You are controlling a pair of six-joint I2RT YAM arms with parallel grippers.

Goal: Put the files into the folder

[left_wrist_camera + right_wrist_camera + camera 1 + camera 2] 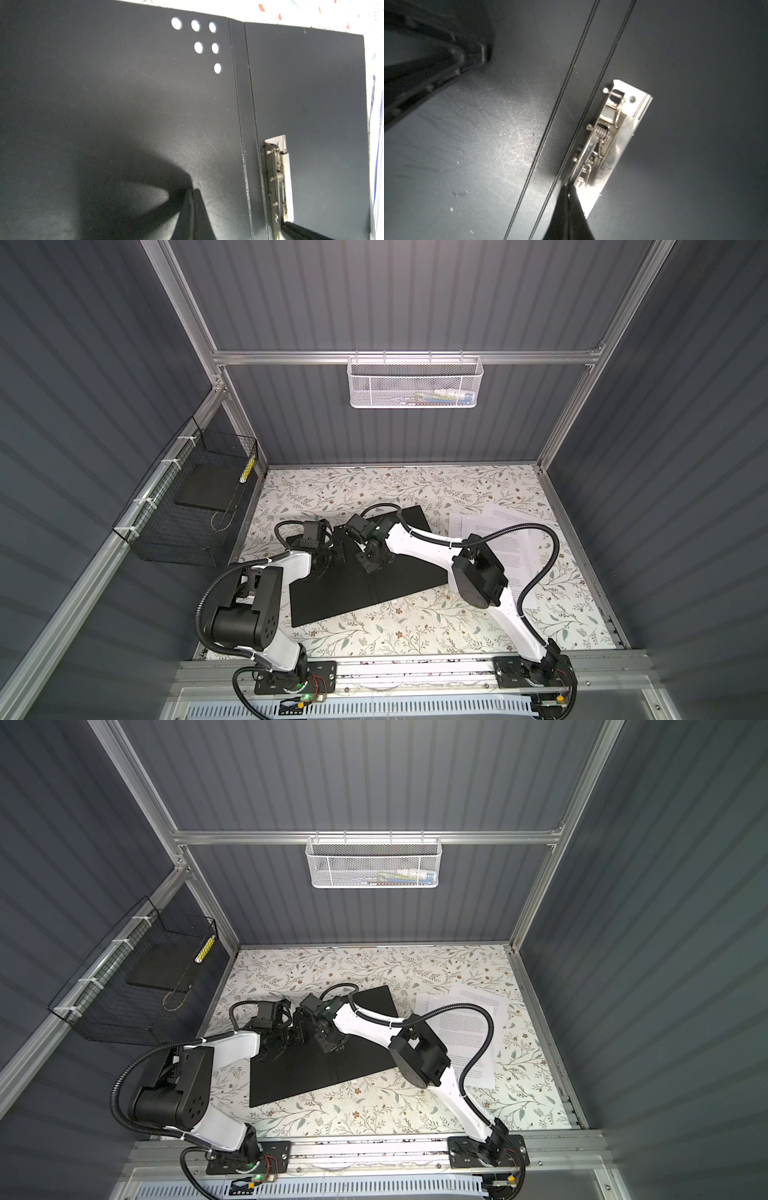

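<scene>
The folder (332, 593) (291, 1077) lies open and flat on the table, black inside facing up. Its metal clip (278, 176) (612, 135) sits beside the spine. The files (511, 531) (469, 1019), white printed sheets, lie on the table to the folder's right, partly under my right arm. My left gripper (194, 191) (330, 562) is shut, low over the folder's left half. My right gripper (568, 187) (369, 566) is shut too, its tips at one end of the clip; whether they touch it I cannot tell.
A black wire basket (166, 526) on the left wall holds a plain black slab (203, 489). A white mesh basket (415, 381) hangs on the back wall. The table (415, 626) has a floral cover and a metal rail along its front.
</scene>
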